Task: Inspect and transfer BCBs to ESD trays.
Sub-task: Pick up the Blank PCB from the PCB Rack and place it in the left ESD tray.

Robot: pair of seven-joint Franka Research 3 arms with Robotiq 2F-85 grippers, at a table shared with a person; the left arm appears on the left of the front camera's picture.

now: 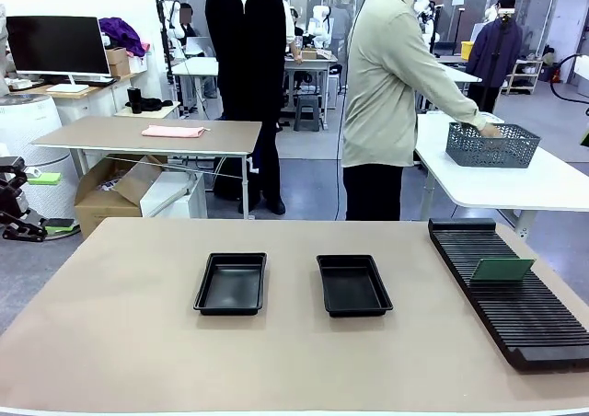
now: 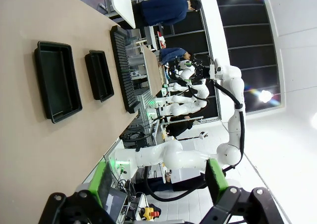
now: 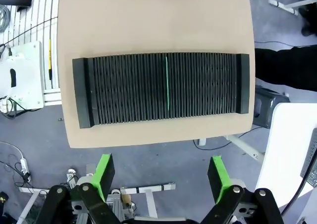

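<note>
Upright in the rack (image 1: 529,319), one BCB (image 1: 502,270)

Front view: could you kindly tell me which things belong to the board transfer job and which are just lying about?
Job:
- green board, standing in the slotted rack
- left black tray
- right black tray

Lying about:
- pink cloth
- cardboard box
- monitor

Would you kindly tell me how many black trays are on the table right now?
2. The left tray lies left of centre and the right tray just beside it, apart, both empty. The rack stands farther right. No others seem hidden.
</note>
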